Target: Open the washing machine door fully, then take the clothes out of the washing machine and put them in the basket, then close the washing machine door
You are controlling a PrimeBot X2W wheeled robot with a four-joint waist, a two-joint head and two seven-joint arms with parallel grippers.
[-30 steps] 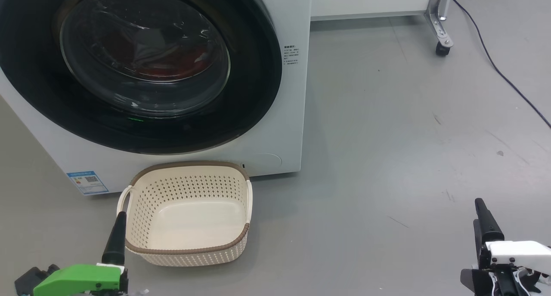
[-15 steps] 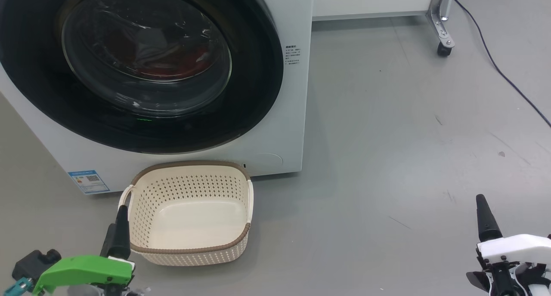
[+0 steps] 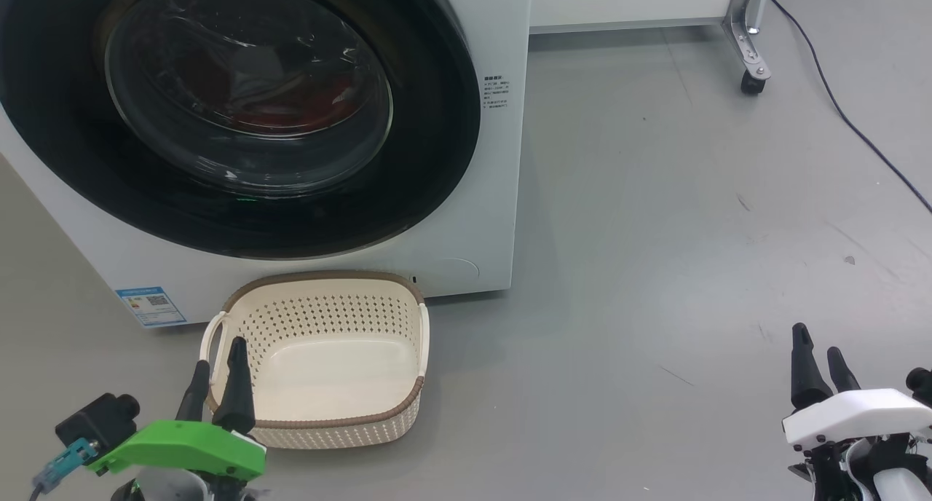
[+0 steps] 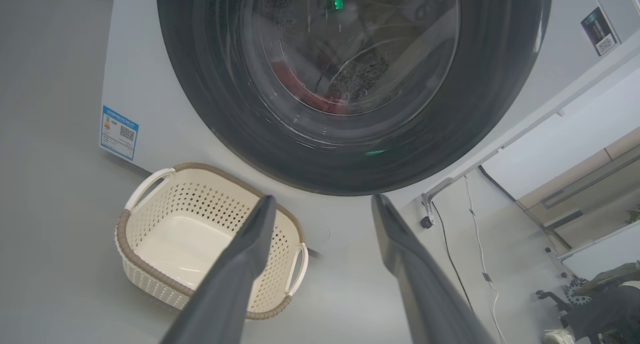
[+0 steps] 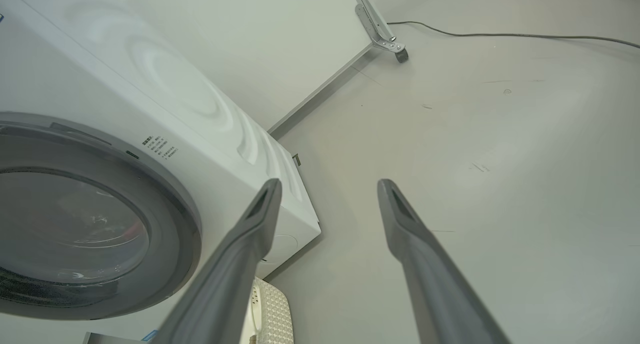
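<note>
In the head view, the washing machine [image 3: 502, 195] fills the upper left, its door [image 3: 437, 122] shut flat against the white front. Behind the glass, the red clothes [image 3: 320, 100] lie low in the drum. The basket [image 3: 320, 277] stands empty on the grey floor [image 3: 655, 268], just in front of the machine and below the door. The blue label [image 3: 149, 306] on the machine's front is off to the basket's left. Your left hand [image 3: 219, 352] sits at the lower left, fingers spread and holding nothing. Their tips overlap the basket's near left corner in this view; you cannot tell whether they touch it. Your right hand [image 3: 817, 338] is at the lower right, well apart from the machine, also spread and empty above the floor. A caster [image 3: 750, 84] and a dark cable [image 3: 837, 108] lie far back on the right.

In the left wrist view, the two fingers stand wide with nothing between them. They point up toward the closed door, where red cloth shows through the glass. The basket lies low on the left, partly behind one finger.

In the right wrist view, the fingers are likewise wide and empty. The machine is on the left with the door flat on its front. A corner of the basket peeks in at the bottom edge, and the floor stretches ahead.
</note>
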